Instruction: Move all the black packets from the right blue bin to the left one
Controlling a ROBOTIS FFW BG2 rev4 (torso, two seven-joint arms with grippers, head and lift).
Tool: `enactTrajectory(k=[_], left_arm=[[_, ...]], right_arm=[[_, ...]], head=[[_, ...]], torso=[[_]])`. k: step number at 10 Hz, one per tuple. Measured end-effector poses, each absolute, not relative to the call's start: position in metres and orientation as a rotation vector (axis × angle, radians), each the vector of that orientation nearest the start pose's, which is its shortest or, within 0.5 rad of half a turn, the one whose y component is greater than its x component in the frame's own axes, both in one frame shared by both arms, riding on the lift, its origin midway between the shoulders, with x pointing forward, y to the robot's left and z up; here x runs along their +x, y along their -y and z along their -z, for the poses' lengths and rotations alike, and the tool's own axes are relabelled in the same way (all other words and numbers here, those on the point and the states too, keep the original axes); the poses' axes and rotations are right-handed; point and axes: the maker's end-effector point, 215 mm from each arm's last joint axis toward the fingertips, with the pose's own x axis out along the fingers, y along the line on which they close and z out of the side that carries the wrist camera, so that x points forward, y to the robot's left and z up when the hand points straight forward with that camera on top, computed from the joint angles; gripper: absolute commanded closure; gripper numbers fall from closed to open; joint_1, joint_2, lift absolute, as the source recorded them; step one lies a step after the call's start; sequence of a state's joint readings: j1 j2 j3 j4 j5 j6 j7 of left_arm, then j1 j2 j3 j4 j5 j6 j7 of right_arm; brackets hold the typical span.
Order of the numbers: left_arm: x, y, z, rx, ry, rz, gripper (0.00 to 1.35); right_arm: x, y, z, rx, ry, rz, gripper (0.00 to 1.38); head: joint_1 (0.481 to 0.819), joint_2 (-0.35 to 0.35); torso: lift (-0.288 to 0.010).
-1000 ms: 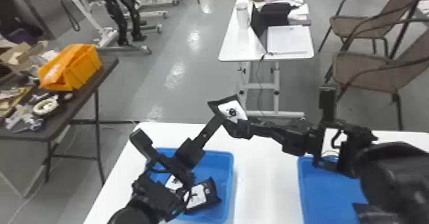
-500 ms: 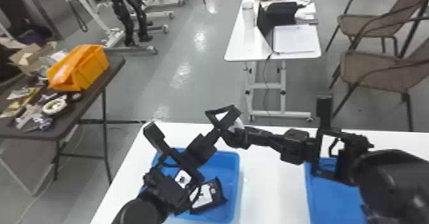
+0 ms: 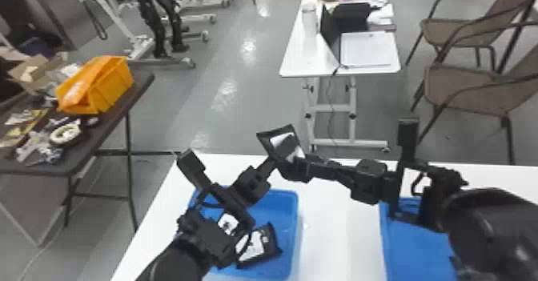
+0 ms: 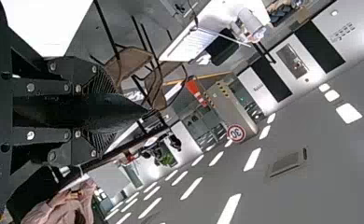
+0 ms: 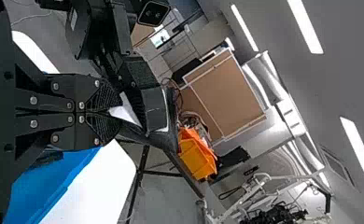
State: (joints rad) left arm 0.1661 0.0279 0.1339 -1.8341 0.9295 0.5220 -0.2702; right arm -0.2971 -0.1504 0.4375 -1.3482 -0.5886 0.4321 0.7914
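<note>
1. Left blue bin (image 3: 295, 224): 2 packets (image 3: 260, 246) visible.
2. Right pincer (image 5: 112, 112): closed on black packet (image 3: 265, 139).
3. Left pincer (image 4: 103, 112): partly open, straddling it.
4. Packet: raised between arms, label newly part-covered by left finger. I judge handover near; right release premature.

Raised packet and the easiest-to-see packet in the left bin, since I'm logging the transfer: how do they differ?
The raised packet is held in the air; the binned packet rests in the left bin. The raised packet is tilted up, while the binned packet lies flatter. Both are black with white patches.
</note>
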Motion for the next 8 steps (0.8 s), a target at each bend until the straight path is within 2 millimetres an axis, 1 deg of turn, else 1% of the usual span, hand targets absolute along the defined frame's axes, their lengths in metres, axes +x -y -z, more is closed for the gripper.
enactTrajectory(k=[1, 2, 3, 4, 5, 6, 7, 8], left_arm=[[0.520, -0.158, 0.340, -0.912, -0.213, 0.405, 1.22], [0.521, -0.161, 0.339, -0.907, -0.204, 0.397, 1.22], [0.522, -0.172, 0.343, -0.858, -0.194, 0.367, 1.22], [0.522, -0.199, 0.354, -0.748, -0.176, 0.290, 1.22], [0.516, -0.236, 0.373, -0.603, -0.173, 0.154, 1.22], [0.503, -0.267, 0.394, -0.468, -0.190, 0.039, 1.22], [0.481, -0.302, 0.421, -0.297, -0.237, -0.070, 1.22], [0.458, -0.334, 0.442, -0.123, -0.291, -0.150, 1.22]], right_arm=[[0.496, -0.075, 0.366, 0.437, -0.383, -1.211, 0.49], [0.498, -0.072, 0.367, 0.433, -0.375, -1.203, 0.06], [0.504, -0.063, 0.366, 0.423, -0.349, -1.175, 0.07], [0.519, -0.042, 0.361, 0.381, -0.301, -1.086, 0.16], [0.537, -0.005, 0.357, 0.307, -0.253, -0.938, 0.20], [0.543, 0.035, 0.357, 0.252, -0.226, -0.805, 0.20], [0.542, 0.080, 0.364, 0.221, -0.216, -0.670, 0.21], [0.534, 0.116, 0.373, 0.212, -0.223, -0.568, 0.21]], head=[[0.695, 0.249], [0.695, 0.247], [0.695, 0.248], [0.695, 0.250], [0.695, 0.247], [0.695, 0.243], [0.695, 0.236], [0.695, 0.238]], torso=[[0.000], [0.000], [0.000], [0.000], [0.000], [0.000], [0.000], [0.000]])
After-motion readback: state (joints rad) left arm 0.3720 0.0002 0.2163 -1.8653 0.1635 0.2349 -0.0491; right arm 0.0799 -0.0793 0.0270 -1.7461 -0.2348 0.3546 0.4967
